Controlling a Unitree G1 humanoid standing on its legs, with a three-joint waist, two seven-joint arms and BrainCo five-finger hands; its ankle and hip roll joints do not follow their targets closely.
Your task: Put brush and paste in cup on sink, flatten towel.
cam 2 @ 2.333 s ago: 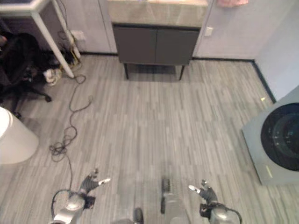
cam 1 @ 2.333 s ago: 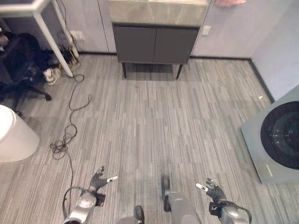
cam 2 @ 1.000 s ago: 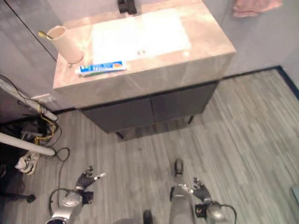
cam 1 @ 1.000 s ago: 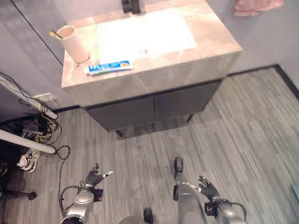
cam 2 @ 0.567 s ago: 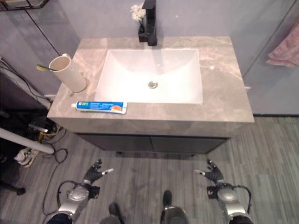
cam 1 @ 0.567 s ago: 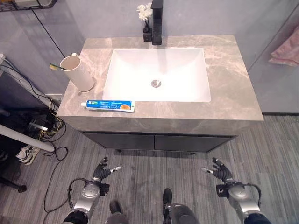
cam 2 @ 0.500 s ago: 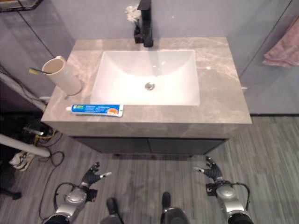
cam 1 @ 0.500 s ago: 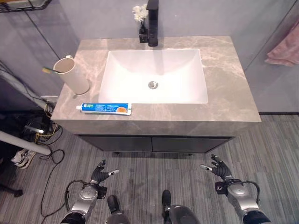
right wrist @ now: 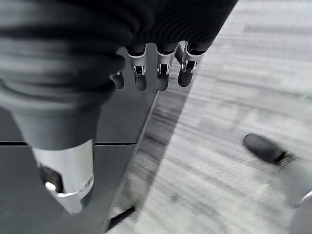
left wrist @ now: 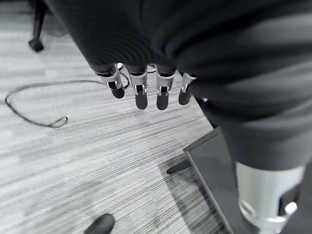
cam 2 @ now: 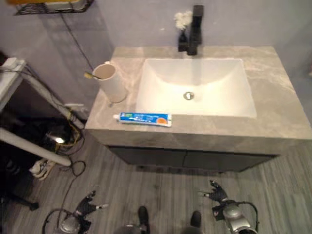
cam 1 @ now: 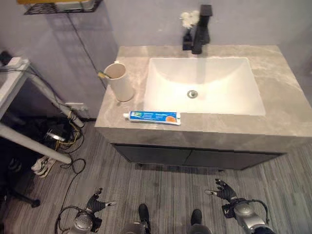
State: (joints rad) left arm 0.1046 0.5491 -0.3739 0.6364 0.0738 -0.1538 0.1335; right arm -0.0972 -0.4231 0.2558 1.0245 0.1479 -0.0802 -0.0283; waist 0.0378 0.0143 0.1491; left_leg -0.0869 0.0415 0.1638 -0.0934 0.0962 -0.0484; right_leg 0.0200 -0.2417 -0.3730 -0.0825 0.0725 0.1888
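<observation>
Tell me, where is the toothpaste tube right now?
In the left eye view the toothpaste tube lies flat on the counter, along its front edge on the robot's left, just in front of the cup and beside the basin.

Cup (cam 1: 120,82) w/ brush (cam 1: 102,74) in it on counter (cam 1: 282,92), left of basin (cam 1: 204,85); paste (cam 1: 152,117) lies in front, near counter's front edge; faucet (cam 1: 201,28) behind basin.

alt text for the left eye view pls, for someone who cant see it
A grey stone vanity top with a white sink holds a cup with a toothbrush in it and a toothpaste tube lying flat near the front edge. Low down, the left hand and right hand hang open above the floor.
</observation>
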